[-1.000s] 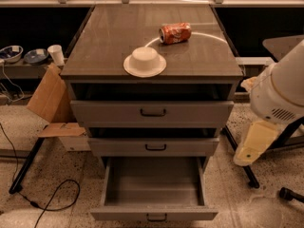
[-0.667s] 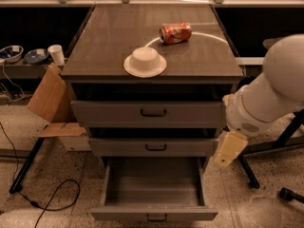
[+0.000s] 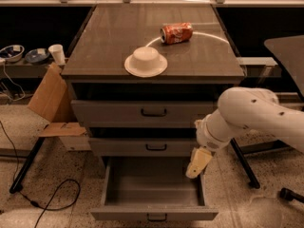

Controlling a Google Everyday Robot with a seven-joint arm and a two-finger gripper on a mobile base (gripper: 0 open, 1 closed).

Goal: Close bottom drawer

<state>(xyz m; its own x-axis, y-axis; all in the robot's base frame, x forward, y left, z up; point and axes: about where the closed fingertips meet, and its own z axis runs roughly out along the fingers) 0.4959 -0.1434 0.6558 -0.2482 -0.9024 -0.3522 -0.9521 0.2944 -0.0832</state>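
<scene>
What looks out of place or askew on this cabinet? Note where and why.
A red can lies tipped on its side at the back of the cabinet top. The bottom drawer stands pulled far out, its grey inside bare. The hand hangs at its right wall.

Robot lab: tool point(image 3: 194, 169) over bottom drawer point(image 3: 152, 190), cables point(image 3: 34, 204)

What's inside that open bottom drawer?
The bottom drawer shows only bare grey floor and walls. The gripper hangs over its right rear corner, covering a bit there.
</scene>
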